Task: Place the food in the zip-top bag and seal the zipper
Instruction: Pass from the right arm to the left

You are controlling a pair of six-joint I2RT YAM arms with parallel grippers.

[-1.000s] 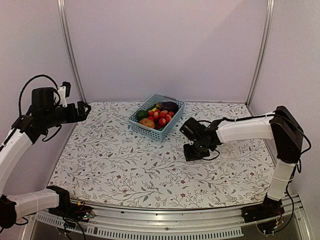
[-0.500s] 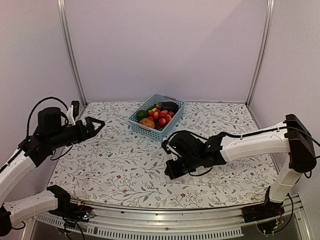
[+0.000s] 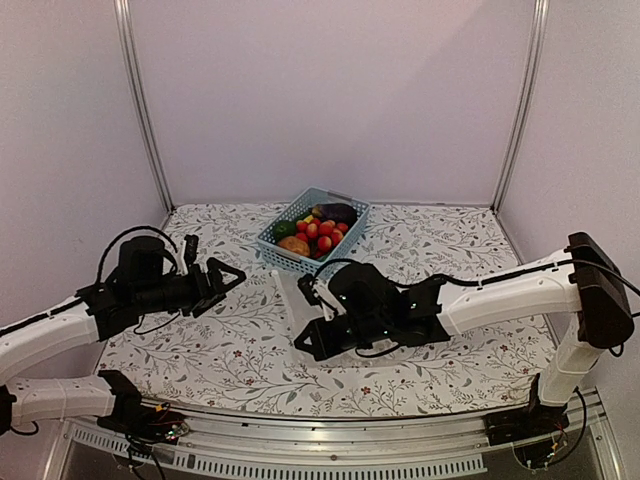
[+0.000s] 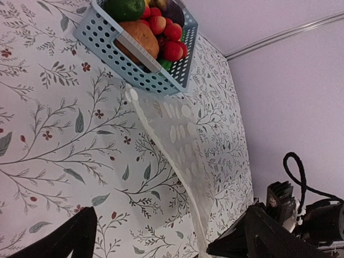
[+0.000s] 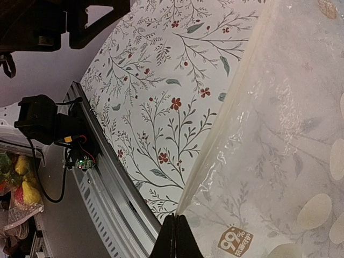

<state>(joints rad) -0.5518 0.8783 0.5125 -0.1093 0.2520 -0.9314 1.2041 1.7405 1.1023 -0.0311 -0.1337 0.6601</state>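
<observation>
Right gripper (image 5: 176, 223) pinches a corner of the polka-dot zip-top bag (image 4: 180, 140), which is partly lifted beside the basket (image 3: 312, 235) of food (image 3: 318, 231). Left gripper (image 3: 226, 276) hovers open nearby; it should catch the opposite mouth edge to spread the opening.

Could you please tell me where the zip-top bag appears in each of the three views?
Top external: bag partly lifted at centre, between basket and right hand.
Left wrist: bag runs from the basket down to the bottom edge.
Right wrist: bag fills the right half.
Shared landmark: the floral tablecloth.
</observation>
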